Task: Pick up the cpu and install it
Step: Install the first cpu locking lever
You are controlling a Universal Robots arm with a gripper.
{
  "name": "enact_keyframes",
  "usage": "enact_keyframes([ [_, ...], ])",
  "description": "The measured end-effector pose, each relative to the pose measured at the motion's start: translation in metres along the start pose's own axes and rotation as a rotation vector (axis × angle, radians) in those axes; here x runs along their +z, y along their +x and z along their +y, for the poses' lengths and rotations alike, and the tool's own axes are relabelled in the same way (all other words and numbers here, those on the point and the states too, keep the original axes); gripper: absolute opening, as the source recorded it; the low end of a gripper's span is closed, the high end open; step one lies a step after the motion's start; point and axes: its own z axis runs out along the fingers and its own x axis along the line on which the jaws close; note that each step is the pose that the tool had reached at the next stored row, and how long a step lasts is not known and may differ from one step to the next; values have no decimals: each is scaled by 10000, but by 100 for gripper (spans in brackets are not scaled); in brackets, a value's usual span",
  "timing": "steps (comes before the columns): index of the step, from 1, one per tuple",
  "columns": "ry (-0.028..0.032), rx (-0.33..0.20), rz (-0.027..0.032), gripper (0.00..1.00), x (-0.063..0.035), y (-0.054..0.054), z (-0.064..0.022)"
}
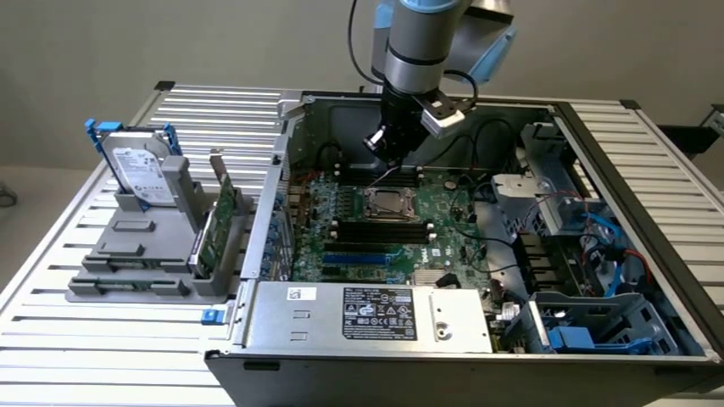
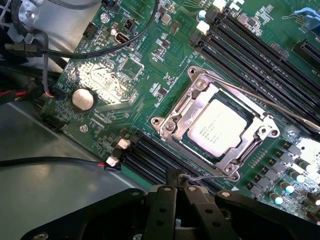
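The cpu (image 2: pixel 219 129) sits flat inside its socket frame (image 2: pixel 172 120) on the motherboard (image 2: pixel 115 75), so the placing looks done; the gripper (image 2: pixel 179 186) has its fingers pressed together, nothing pinched between them, tips down at the thin wire latch lever (image 2: pixel 260 102) by the frame's near edge; the chip lies just beyond the fingertips, apart from them; whether the lever is locked I cannot tell, so securing may remain; count: one cpu, one socket, one gripper; well off to the side, one hard drive (image 1: pixel 142 174) and one green card (image 1: pixel 220 216) stand in a grey rack (image 1: pixel 136 254).
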Motion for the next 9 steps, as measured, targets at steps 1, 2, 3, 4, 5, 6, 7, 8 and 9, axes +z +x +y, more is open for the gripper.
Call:
enact_keyframes([
  [1,24,-3,18,11,0,-2,-1],
  [2,58,-4,43,11,1,-3,-2],
  [3,78,-4,55,11,2,-4,-3],
  [4,93,-4,66,11,3,-4,-3],
  [5,102,-4,73,11,4,-5,-3],
  [6,112,-5,79,11,5,-5,-3],
  [7,127,-5,88,11,5,-6,-2],
  [8,146,-3,102,11,6,-7,-2],
  [9,171,3,121,11,7,-7,-2],
])
